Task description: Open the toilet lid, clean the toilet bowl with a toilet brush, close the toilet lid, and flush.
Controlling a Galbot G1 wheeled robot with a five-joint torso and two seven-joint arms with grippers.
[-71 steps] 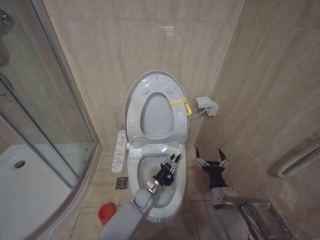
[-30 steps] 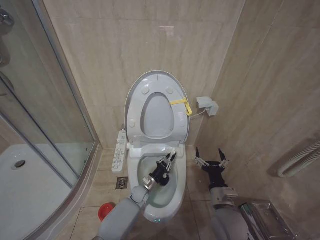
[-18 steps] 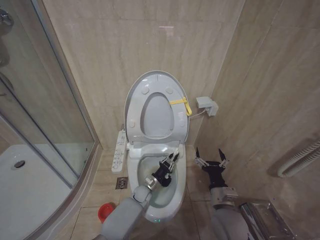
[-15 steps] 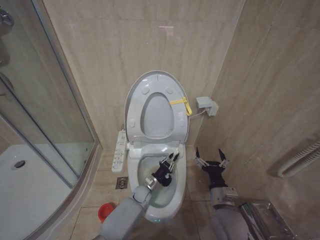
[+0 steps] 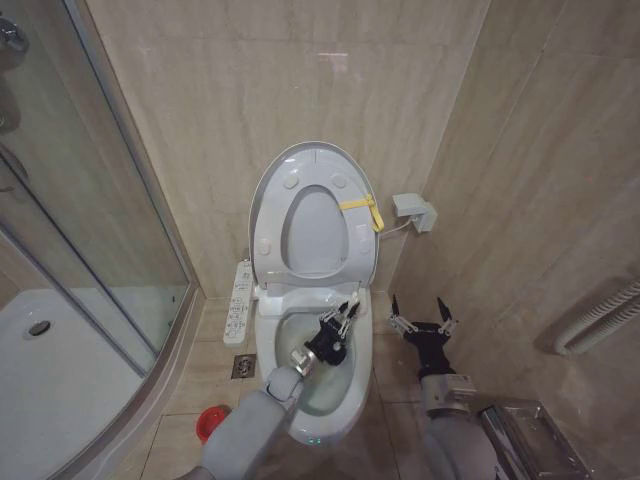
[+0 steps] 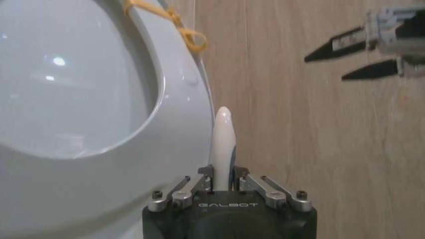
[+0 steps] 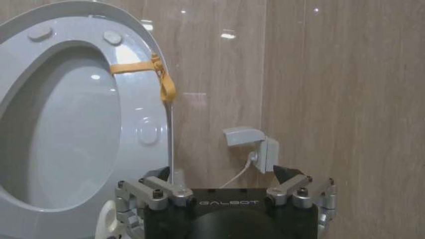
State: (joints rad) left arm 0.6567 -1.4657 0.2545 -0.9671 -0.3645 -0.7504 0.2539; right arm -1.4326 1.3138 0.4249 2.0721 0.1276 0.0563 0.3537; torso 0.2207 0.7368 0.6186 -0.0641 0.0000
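The toilet lid [image 5: 312, 160] stands raised against the wall, and the seat ring [image 5: 362, 245] with its yellow strap [image 5: 362, 207] is up in front of it. My left gripper [image 5: 342, 317] hovers over the back right of the open toilet bowl [image 5: 312, 398], shut on the toilet brush's white handle [image 5: 352, 302]. The left wrist view shows that handle [image 6: 223, 132] sticking out between the closed fingers [image 6: 207, 174]; the brush head is hidden. My right gripper [image 5: 420, 318] waits open to the right of the toilet, above the floor.
A small red holder [image 5: 212, 424] sits on the floor left of the toilet. A white button panel [image 5: 240, 290] lies along the bowl's left side. The glass shower enclosure [image 5: 90, 250] and white shower tray [image 5: 50, 390] are at left. A wall socket box [image 5: 413, 210] is at right.
My left gripper has made small moves over the bowl with the brush, left and then back to the right. The right arm has stayed still.
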